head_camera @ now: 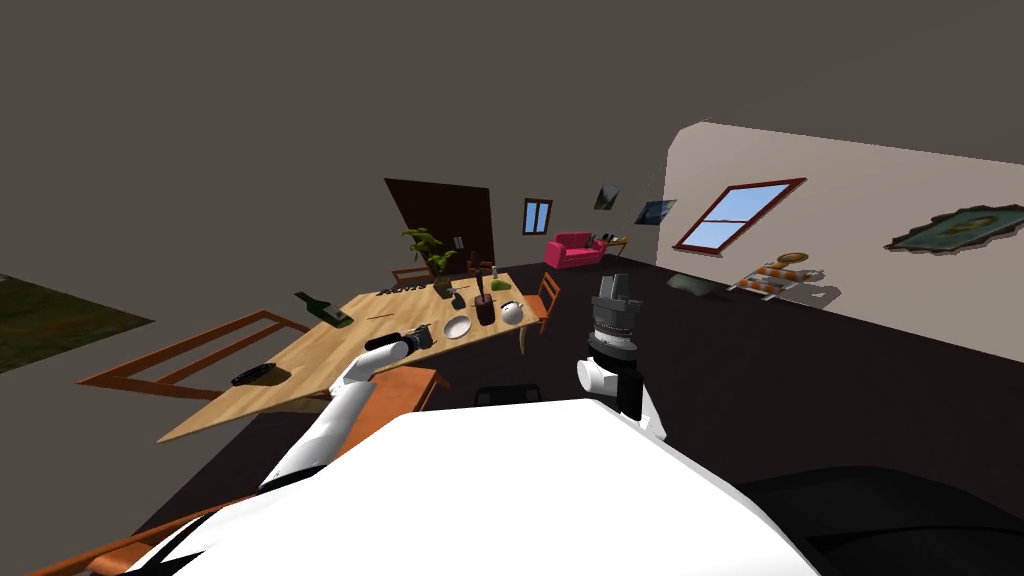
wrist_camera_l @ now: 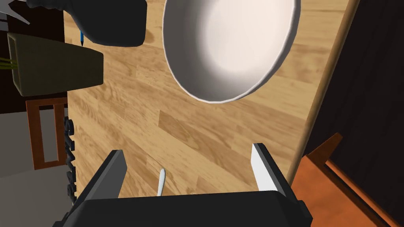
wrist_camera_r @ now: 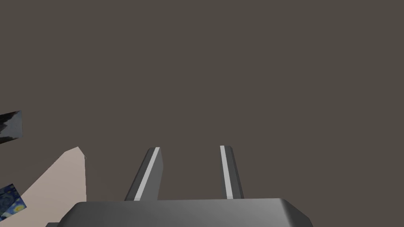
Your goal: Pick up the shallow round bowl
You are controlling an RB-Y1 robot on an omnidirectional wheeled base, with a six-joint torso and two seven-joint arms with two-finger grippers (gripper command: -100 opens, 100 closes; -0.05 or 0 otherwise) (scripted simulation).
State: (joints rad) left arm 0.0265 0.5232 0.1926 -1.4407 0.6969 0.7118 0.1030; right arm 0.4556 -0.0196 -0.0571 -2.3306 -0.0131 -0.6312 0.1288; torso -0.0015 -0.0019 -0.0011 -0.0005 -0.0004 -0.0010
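The left pincer [wrist_camera_l: 188,149] hangs just over the wooden table [wrist_camera_l: 177,130]; its two fingers [wrist_camera_l: 262,165] are wide apart and nothing is between them but bare wood and a thin white stick-like thing [wrist_camera_l: 161,183] close to the pincer's dark body. The shallow round bowl [wrist_camera_l: 230,47] is white; it sits on the table straight ahead of the pincer, a little past the fingertips, not touching them; it lies more toward the lighter finger than the darker one. The table's edge runs just past that lighter finger, and an orange-brown chair [wrist_camera_l: 335,189] is beyond the edge. Ahead of the darker finger, beside the bowl, stands a dark pot [wrist_camera_l: 110,19]; next to it is an olive box [wrist_camera_l: 55,69].

From the head view, the left pincer [head_camera: 425,337] is near the bowl [head_camera: 457,327], and a white round thing [head_camera: 513,312] sits farther on past the bowl; a green bottle [head_camera: 325,310] stands on the table well off to the pincer's side.

The right pincer [head_camera: 612,285] is held up, away from the table; its fingers [wrist_camera_r: 152,173] are apart with a smaller gap, holding nothing.
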